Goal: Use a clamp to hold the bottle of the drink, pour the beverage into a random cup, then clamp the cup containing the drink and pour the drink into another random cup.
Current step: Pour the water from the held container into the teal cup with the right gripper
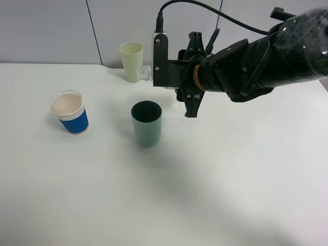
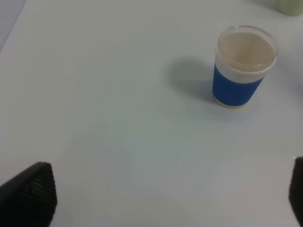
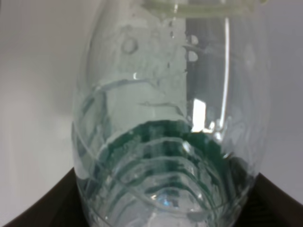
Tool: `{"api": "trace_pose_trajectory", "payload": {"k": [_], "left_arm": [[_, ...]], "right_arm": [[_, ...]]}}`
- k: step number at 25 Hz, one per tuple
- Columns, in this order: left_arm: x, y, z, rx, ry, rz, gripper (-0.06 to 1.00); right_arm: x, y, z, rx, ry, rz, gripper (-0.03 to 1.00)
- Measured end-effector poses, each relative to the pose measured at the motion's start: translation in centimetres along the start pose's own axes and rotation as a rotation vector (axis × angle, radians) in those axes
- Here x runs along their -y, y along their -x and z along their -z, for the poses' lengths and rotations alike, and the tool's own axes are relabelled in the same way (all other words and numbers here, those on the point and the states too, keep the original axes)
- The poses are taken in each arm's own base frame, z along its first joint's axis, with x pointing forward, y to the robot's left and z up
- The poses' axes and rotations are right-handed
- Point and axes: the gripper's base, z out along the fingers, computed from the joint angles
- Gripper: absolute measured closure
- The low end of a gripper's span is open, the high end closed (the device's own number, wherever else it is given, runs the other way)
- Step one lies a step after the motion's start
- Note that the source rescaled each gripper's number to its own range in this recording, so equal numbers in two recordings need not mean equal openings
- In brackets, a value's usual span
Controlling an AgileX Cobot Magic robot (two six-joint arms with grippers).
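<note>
White tabletop (image 1: 205,195) is bearing three cups. Right clamp (image 1: 156,61) is pinching the bottle (image 1: 144,72), tilted over, its neck projecting beside the pale tumbler (image 1: 131,60) and above the teal tumbler (image 1: 146,123), whose contents cannot be told. Blue-sleeved cup (image 1: 70,111) is standing well apart, showing a pale interior.

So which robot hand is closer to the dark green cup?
Right gripper: it holds the bottle just behind the dark cup. Left gripper sits farther off, beyond the blue cup.
</note>
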Motion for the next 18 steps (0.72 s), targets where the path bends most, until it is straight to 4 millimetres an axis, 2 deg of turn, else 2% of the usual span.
{"api": "trace_pose_trajectory", "payload": {"k": [10,18], "left_arm": [[0.0,0.0,0.0,0.0,0.0,0.0,-0.06],[0.0,0.0,0.0,0.0,0.0,0.0,-0.06]], "right_arm": [[0.05,-0.02,0.03,-0.003,-0.003,0.166,0.97],[0.31,-0.41,0.04,-0.048,-0.028,0.185,0.97]]}}
